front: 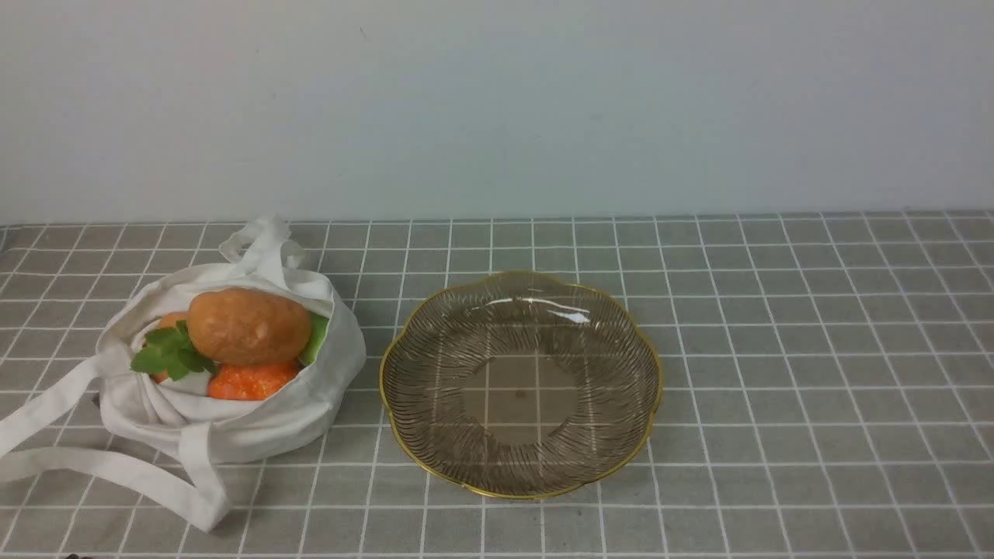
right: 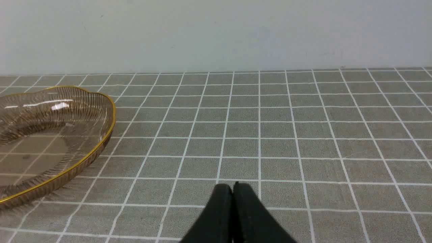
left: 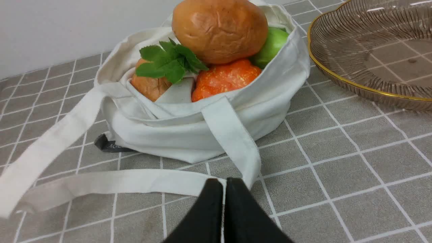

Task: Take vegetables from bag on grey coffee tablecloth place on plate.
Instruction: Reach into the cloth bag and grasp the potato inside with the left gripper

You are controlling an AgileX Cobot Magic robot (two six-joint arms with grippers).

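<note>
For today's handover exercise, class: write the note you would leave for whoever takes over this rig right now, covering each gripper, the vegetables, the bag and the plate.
Left gripper: shut, holding nothing, facing the bag.
Right gripper: shut, holding nothing, over bare tablecloth beside the plate.
Bag: on the tablecloth left of the plate, open at the top. The potato lies on top, with an orange piece, leafy sprig and green piece showing.
Done: nothing; the plate holds no vegetables.
Left: move every vegetable to the plate; the potato looks like the easiest start.
</note>
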